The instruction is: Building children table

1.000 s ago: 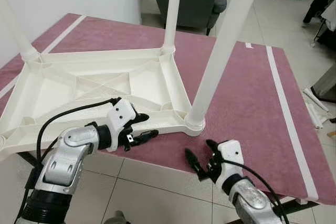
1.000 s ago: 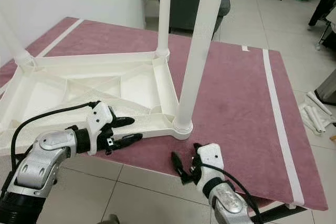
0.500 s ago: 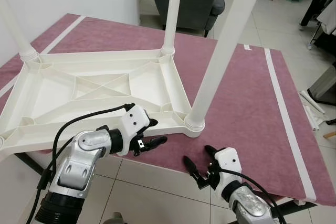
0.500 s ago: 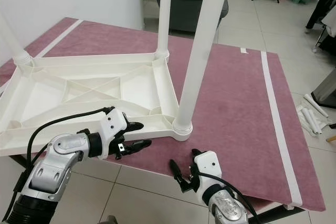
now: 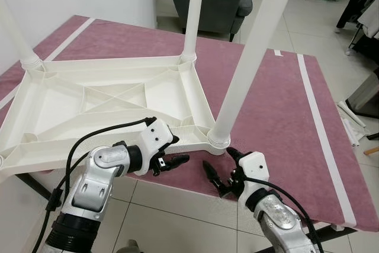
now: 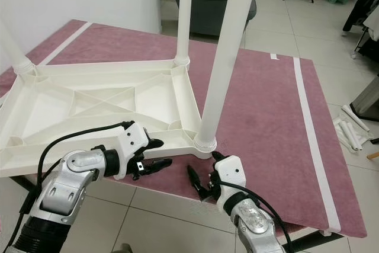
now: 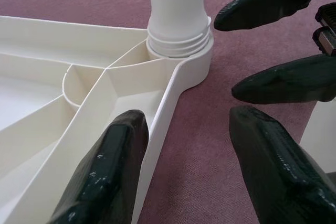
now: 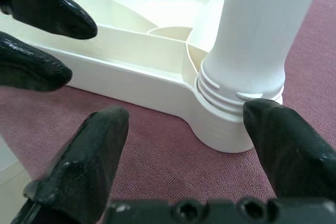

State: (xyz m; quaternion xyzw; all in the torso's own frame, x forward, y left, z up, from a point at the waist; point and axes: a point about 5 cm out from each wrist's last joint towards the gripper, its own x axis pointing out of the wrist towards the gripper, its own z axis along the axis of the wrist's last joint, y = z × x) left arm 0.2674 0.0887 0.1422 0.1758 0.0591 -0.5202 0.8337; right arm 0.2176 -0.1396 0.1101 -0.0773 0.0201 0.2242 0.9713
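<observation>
The upturned white plastic children's table (image 5: 112,102) looks smooth with a faint sheen, its round white plastic leg (image 8: 260,40) ribbed at the threaded base. The maroon cloth table cover (image 5: 278,111) is matt and finely napped. Both grippers' black fingers (image 7: 113,177) look glossy, like rubber.

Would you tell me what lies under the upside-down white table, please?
The white table rests on a maroon mat with white stripes, which spreads out past its frame. Whatever lies on the mat beneath the tabletop panel is covered and cannot be seen.
</observation>
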